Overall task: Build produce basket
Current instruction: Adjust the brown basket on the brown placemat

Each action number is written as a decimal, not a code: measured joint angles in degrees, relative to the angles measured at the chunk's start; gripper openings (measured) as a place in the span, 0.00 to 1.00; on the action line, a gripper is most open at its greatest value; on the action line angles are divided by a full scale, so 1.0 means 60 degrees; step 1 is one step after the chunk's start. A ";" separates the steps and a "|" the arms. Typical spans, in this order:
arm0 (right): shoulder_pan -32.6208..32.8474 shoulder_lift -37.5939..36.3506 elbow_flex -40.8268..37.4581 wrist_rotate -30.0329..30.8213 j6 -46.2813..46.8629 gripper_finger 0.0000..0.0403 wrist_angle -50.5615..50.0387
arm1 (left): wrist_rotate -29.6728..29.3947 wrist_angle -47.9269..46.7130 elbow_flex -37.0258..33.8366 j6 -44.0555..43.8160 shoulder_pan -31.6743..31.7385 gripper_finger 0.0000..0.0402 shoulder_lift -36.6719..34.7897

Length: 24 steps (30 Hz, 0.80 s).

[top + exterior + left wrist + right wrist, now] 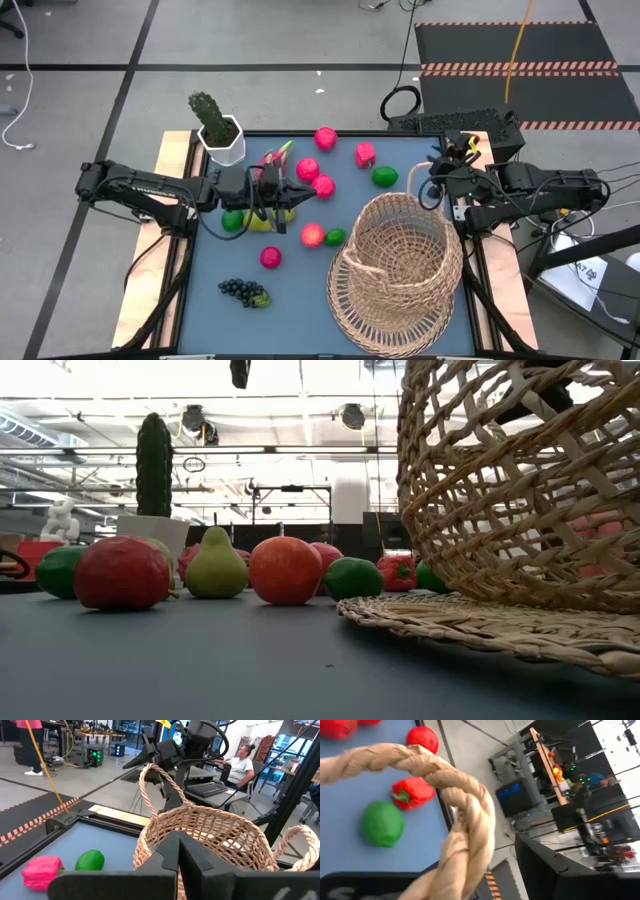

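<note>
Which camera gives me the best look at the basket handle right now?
The right wrist view: the braided basket handle fills it, at the right gripper. The left wrist view shows its whole loop; the high view shows it small; the low view misses it.

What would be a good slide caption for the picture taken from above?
Right hand reaches for the tipped basket's handle; toy fruit lies scattered beside the left hand.

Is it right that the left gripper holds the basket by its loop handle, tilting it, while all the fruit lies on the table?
Not quite: neither gripper holds the basket; the right one is reaching for its handle, as the high view shows. The left gripper, shut, hangs over the fruit. The fruit does all lie on the table.
</note>
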 joint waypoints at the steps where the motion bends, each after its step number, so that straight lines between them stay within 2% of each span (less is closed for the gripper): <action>1: 0.0000 0.0000 0.0000 0.0003 0.0024 0.31 -0.0026 | -0.0003 0.0000 0.0000 0.0003 0.0000 0.01 0.0000; 3: 0.0000 0.0004 0.0000 0.0024 0.0819 0.31 -0.0213 | 0.0001 -0.0003 0.0000 -0.0004 0.0000 0.01 0.0000; 7: 0.0000 -0.0032 0.0020 0.0511 0.4222 0.31 -0.1072 | 0.0045 0.0018 0.0000 -0.0419 0.0000 0.01 0.0000; 10: -0.0004 -0.0047 0.0357 0.0448 0.5198 0.31 -0.1325 | 0.0059 0.0222 -0.0004 -0.1188 0.0000 0.01 0.0000; 13: 0.0000 0.0000 0.0776 0.0430 0.5196 0.31 -0.1373 | 0.0059 0.0423 -0.0004 -0.1804 0.0000 0.01 0.0017; 17: 0.0000 0.0084 0.1387 0.0437 0.4158 0.31 -0.1283 | 0.0053 0.0767 -0.0003 -0.2425 -0.0044 0.01 0.0136; 21: 0.0000 0.0192 0.1920 0.0374 0.3741 0.31 -0.1173 | -0.0152 0.0711 0.0573 -0.3256 -0.0068 0.01 0.0612; 24: -0.0004 0.0215 0.2011 -0.0042 0.3738 0.31 -0.1182 | -0.0692 0.0788 0.1327 -0.3713 -0.0074 0.01 0.1388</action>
